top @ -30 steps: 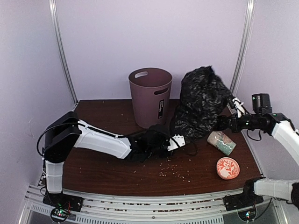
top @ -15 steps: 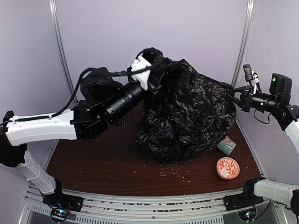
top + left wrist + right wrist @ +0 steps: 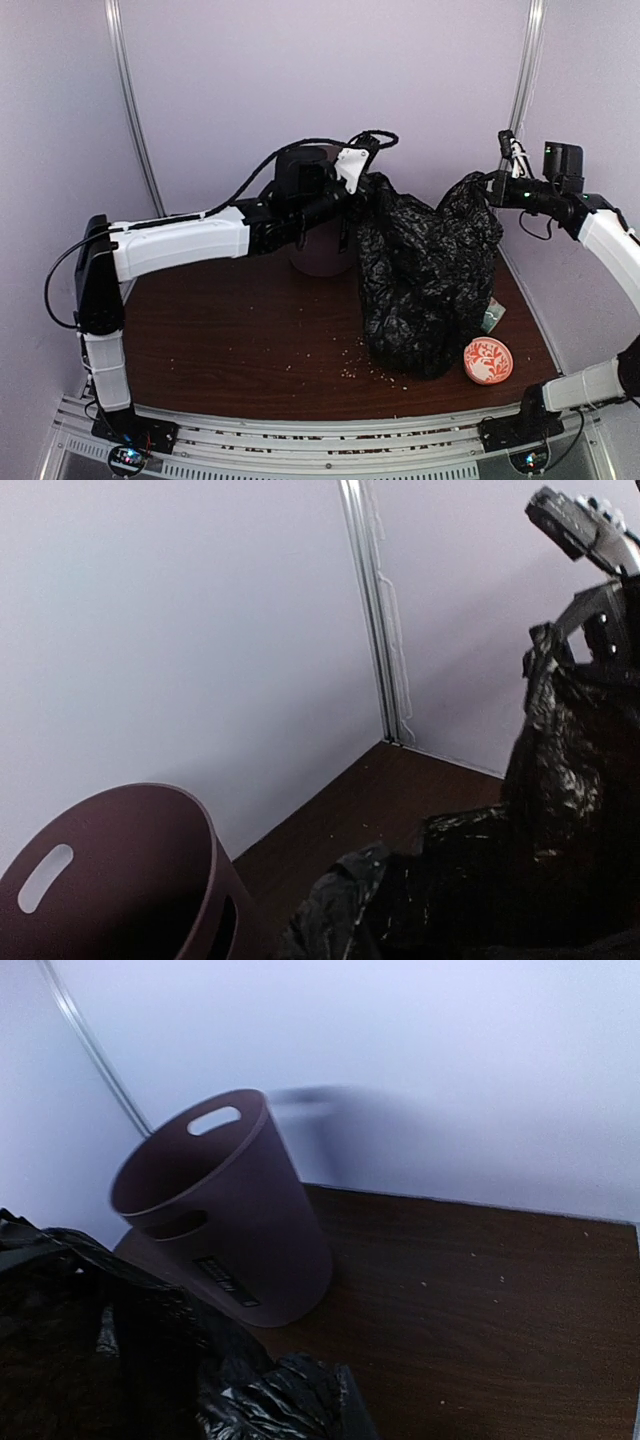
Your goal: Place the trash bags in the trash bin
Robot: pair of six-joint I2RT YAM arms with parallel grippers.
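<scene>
Hanging crinkled black trash bag [image 3: 425, 270], tapered mauve trash bin [image 3: 240, 1220]

A round orange patterned disc [image 3: 487, 360] lay at the brown table's [image 3: 220, 340] four o'clock. Just beyond it, toward twelve, a sliver of patterned mug [image 3: 493, 316] showed. Pale crumbs [image 3: 378, 374] dotted the six o'clock side.

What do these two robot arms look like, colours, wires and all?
Both have smooth white shells between chunky black joint housings. The left arm has thin black cables looping loose near its wrist; the right arm carries a black boxy block near its tip.
</scene>
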